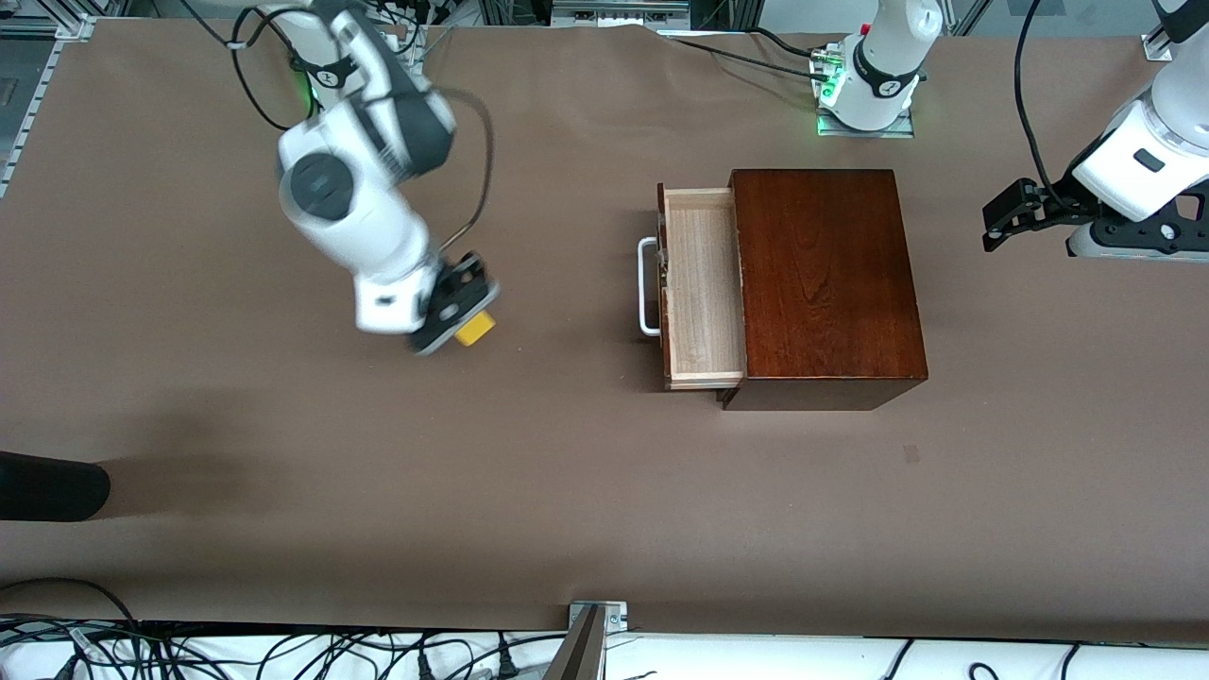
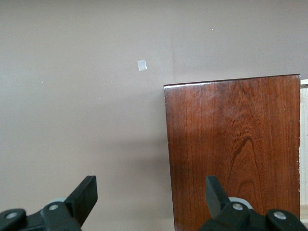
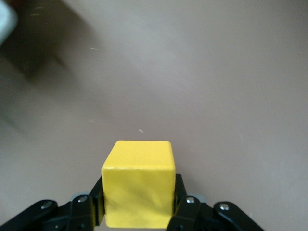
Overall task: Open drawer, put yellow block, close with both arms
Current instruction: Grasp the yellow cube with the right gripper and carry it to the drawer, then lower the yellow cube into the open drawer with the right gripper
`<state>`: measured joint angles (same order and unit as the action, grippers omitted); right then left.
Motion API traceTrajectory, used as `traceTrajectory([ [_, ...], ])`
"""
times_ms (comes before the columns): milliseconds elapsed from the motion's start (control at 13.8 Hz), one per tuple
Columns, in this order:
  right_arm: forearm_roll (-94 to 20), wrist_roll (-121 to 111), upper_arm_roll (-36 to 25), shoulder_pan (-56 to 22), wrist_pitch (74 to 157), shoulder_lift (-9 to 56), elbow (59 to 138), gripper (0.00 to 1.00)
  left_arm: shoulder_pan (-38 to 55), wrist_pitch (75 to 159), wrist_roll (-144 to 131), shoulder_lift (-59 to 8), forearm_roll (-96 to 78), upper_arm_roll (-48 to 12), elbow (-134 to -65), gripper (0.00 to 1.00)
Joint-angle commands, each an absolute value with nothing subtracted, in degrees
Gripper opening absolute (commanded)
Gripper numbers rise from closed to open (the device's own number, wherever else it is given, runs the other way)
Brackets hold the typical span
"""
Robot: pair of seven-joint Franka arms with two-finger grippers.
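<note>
The drawer [image 1: 701,288] stands pulled out of the dark mahogany box [image 1: 824,283], its pale tray empty and its white handle [image 1: 646,287] toward the right arm's end. My right gripper [image 1: 460,312] is shut on the yellow block [image 1: 474,328] and holds it above the bare table, apart from the drawer; the block fills the space between the fingers in the right wrist view [image 3: 138,190]. My left gripper [image 1: 1003,220] is open and empty, up in the air past the box at the left arm's end. Its wrist view shows the box top [image 2: 236,149].
A dark rounded object [image 1: 47,485] lies at the table's edge at the right arm's end, nearer the front camera. A small pale mark [image 1: 911,453] is on the brown table cover nearer the camera than the box. Cables run along the table's edges.
</note>
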<state>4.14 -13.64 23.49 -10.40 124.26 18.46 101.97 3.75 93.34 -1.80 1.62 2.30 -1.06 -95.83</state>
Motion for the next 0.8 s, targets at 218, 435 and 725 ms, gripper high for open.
traceTrajectory([
  [218,9.7,-13.5,25.7,-23.8,120.8,24.9,87.4,0.00,3.8,91.8,-0.2,0.6,1.3,-1.1,-93.6,1.00],
  [435,11.1,-11.2,25.1,-33.1,120.4,30.4,78.8,0.00,3.9,91.8,-0.2,0.7,1.3,-1.1,-93.5,1.00],
  [725,20.3,-11.3,24.8,-40.8,120.6,36.1,72.7,0.00,3.8,91.8,-0.2,0.7,1.3,-1.1,-93.5,1.00],
])
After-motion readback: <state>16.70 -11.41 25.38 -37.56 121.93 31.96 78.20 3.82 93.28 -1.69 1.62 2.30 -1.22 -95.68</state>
